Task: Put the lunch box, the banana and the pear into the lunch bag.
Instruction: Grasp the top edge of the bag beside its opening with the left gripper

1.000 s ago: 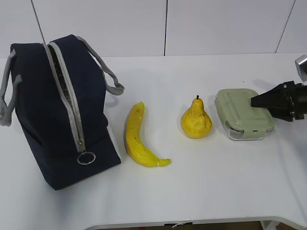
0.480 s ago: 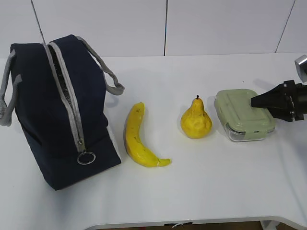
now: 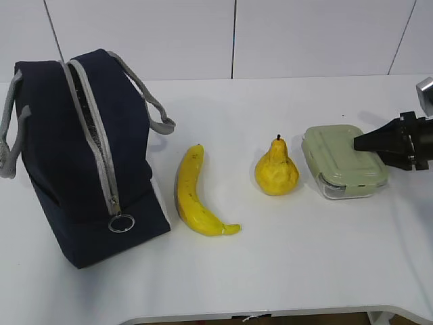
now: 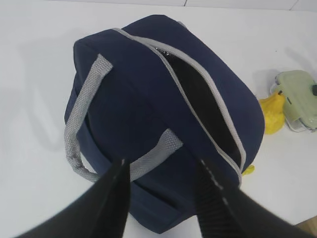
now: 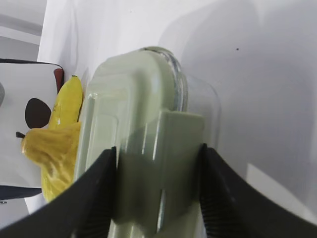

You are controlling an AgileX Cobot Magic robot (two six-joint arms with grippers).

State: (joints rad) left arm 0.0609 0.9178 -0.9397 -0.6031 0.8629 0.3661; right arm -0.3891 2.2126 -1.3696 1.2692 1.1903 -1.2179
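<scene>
- No words, numbers or brand names can be read on anything here.
- The lunch bag (image 3: 81,156) shows only plain blue cloth, with no writing.

The lunch bag's (image 3: 74,156) interior is dark through the open zipper, so its contents cannot be told. The right gripper (image 3: 362,142) covers the lunch box's (image 3: 338,162) right end, its arm cut off at the right edge. In the left wrist view the lunch bag hides most of the banana (image 4: 271,115).

My right gripper (image 3: 356,143) is sitting at the lunch box (image 3: 343,162) lid. Banana (image 3: 195,194) and pear (image 3: 277,169) are lying between box and lunch bag (image 3: 81,156).
</scene>
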